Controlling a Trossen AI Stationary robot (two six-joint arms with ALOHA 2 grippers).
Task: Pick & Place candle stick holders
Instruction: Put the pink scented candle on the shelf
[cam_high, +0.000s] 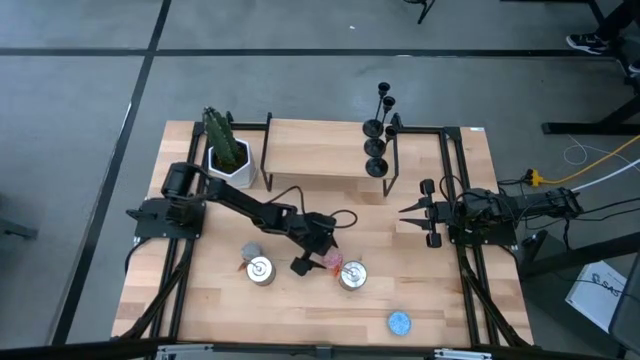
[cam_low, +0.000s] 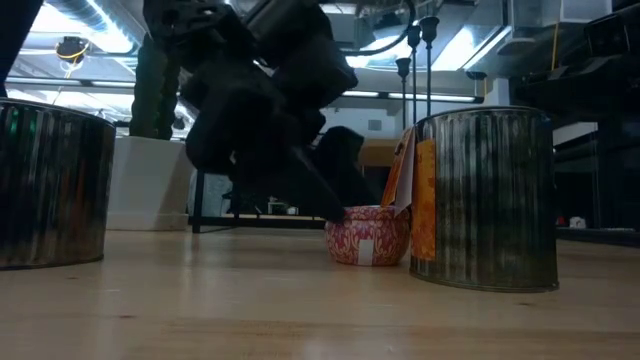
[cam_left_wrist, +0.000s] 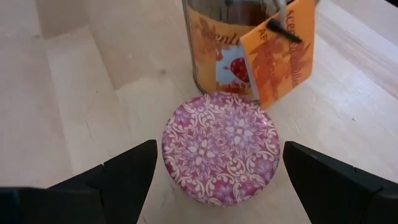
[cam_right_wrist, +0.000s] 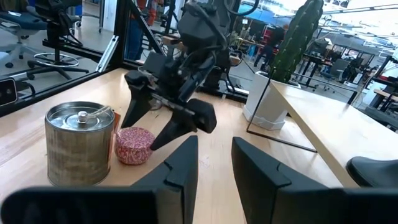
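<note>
On the wooden table (cam_high: 300, 150), the candle stick holders (cam_high: 380, 130) stand at the far shelf edge, untouched, while the left gripper (cam_left_wrist: 211, 171), wide open and empty, straddles a small pink patterned tin (cam_left_wrist: 219, 146), apparently to grasp it, and the right gripper (cam_right_wrist: 214, 165) waits part-open, holding nothing.

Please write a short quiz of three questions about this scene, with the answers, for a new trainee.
1. True or false: the left hand has its fingers open on either side of the pink patterned tin.
2. Where do the candle stick holders stand? A) on the raised wooden shelf at the far side of the table; B) beside the blue disc; C) inside the white cactus pot.
3. Fill in: right next to the pink tin stands a silver tin with an ______ label hanging on it.

Key: 1 true; 2 A; 3 orange. The right hand waits at the table's right side and holds nothing.
</note>
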